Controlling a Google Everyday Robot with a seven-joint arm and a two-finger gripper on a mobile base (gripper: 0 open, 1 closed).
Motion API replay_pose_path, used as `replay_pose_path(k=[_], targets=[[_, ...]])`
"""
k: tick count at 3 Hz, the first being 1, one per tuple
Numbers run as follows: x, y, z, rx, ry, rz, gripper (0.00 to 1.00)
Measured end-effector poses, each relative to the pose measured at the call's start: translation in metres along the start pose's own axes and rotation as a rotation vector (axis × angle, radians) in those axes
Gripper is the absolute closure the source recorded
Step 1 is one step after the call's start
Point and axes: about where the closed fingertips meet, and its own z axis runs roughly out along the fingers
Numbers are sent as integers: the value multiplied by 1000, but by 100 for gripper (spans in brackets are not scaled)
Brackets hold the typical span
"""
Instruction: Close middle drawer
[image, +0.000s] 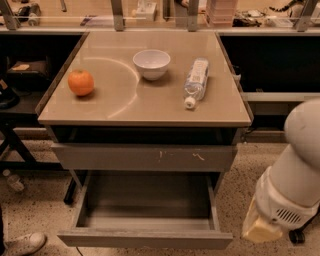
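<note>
The middle drawer (145, 239) stands pulled far out, well below the tabletop (150, 107), its grey box showing. The pincer (262, 231) hangs low, below the tabletop's right corner; I cannot tell whether it is open or closed.

Table (125, 107) top: orange (81, 82) left, bowl (151, 63) centre-rear, bottle (196, 81) right | middle drawer (145, 239) out front, below upper drawer front (125, 157) | gripper (260, 231) – right of drawer
</note>
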Motion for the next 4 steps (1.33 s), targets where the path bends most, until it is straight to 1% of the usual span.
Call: replay_pose_path(k=[1,2,3,4], targets=[[-14,15,86,-124,-34,32,100],[-29,18,173,-229,-72,65,100],[-29,18,173,-229,-72,65,100],[-39,11,203,-243,-121,85,100]])
